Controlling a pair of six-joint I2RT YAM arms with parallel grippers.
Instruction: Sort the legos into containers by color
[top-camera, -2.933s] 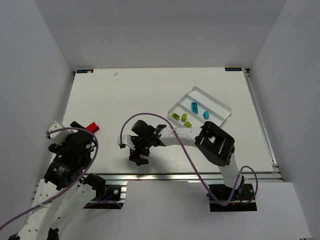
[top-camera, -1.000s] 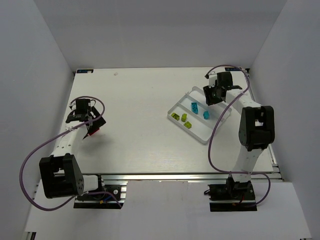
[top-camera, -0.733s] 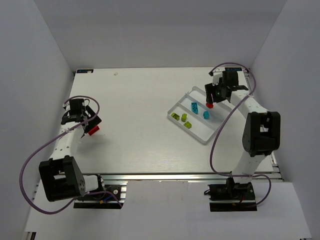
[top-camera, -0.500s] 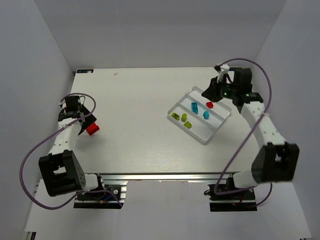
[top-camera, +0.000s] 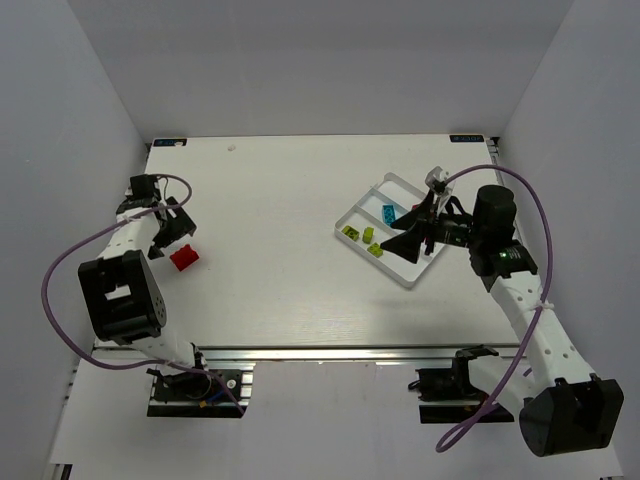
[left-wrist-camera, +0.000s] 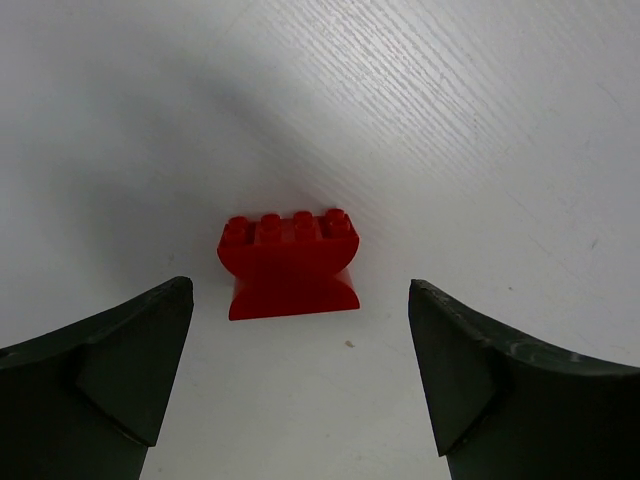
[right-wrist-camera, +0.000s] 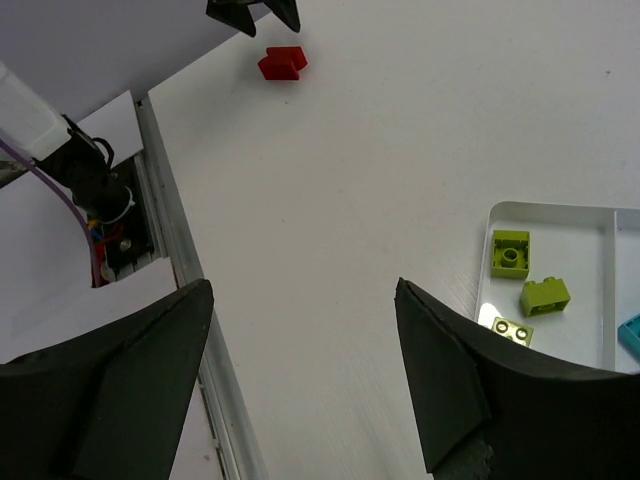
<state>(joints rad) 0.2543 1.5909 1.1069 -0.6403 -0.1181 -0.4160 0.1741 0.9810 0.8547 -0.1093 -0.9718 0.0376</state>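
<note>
We see the left gripper (top-camera: 171, 236) out near the left edge of the table (top-camera: 270, 220), jaws spread wide and holding nothing. Its wrist view gives us the red brick (left-wrist-camera: 290, 265) sitting on the table just ahead of the two fingers (left-wrist-camera: 110, 370), with a gap on either side and touching neither. From above, that brick lies close to the left edge, just inside the gripper, and the side wall (top-camera: 80, 150) stands right behind the arm, so there is little room out that way. To the brick's right a broad stretch of bare table runs all the way across to the tray (top-camera: 362, 200), well apart from it. The tray sits in the right half, turned at an angle to the table's edges, its far corner reaching toward the right edge. The right gripper (top-camera: 408, 232) hangs over the tray, jaws wide apart and nothing between them, as its own camera confirms. Three green bricks (right-wrist-camera: 545, 295) lie together in the tray's leftmost compartment, close to its corner rim, and a cyan brick (top-camera: 387, 212) sits in the middle one. We cannot make out what lies under the gripper. In the right wrist view the metal rail (right-wrist-camera: 165, 220) marks the table's near edge.
</note>
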